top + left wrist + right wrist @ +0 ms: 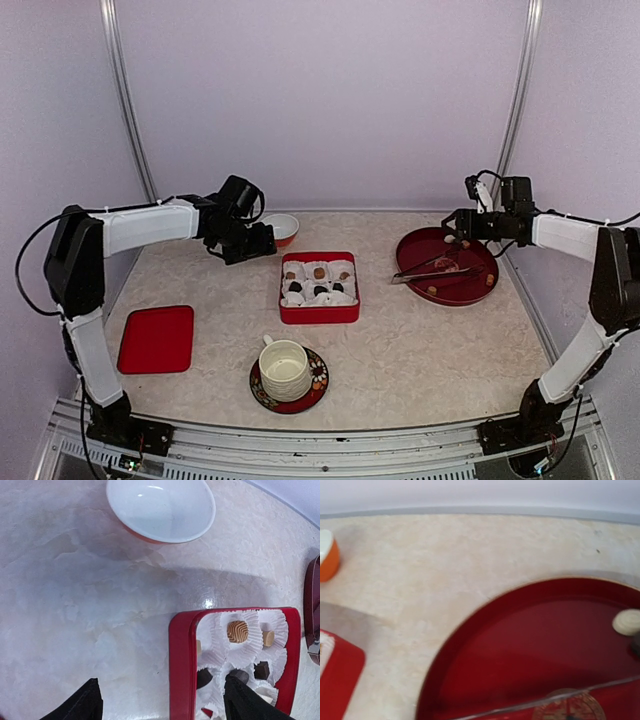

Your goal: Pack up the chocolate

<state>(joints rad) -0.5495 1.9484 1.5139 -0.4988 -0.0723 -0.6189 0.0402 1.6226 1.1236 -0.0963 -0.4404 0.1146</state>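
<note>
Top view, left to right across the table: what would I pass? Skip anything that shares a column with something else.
Red lid → red box → round red plate. The small bowl and the cup on its saucer overlap the box, so they are left out.

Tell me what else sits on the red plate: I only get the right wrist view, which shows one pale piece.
Observer: Top view shows two tan chocolate pieces on the red plate, at its front and right rims.
Operator: And the tongs?
Observer: The metal tongs lie across it, one end at its left rim.
Operator: And the other side?
Observer: The left arm holds its jaws open beside the red box, gripping nothing.
</note>
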